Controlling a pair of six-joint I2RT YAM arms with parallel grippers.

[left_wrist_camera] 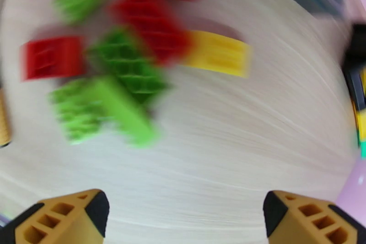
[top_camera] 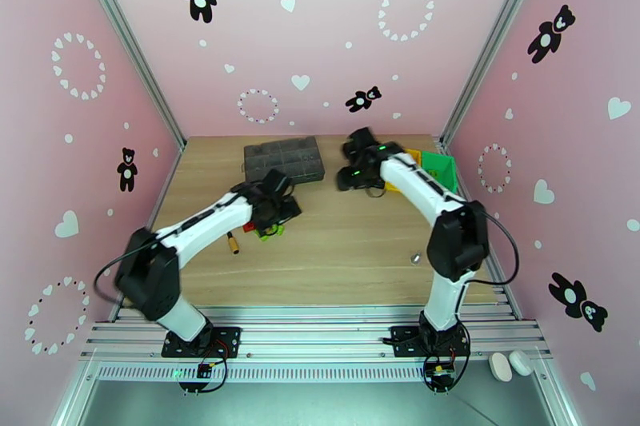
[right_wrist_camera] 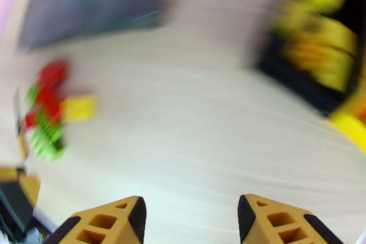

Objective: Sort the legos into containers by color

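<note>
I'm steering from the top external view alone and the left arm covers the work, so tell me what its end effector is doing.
Observer: The left end effector is open, with nothing between its fingers.
Operator: Say what lies in front of it.
Observer: The lego pile, red and green with one yellow brick at its edge. The picture is too blurred for a count.
Operator: Check the bin nearest the right arm.
Observer: In the right wrist view the black bin holds yellow pieces, also blurred.
</note>
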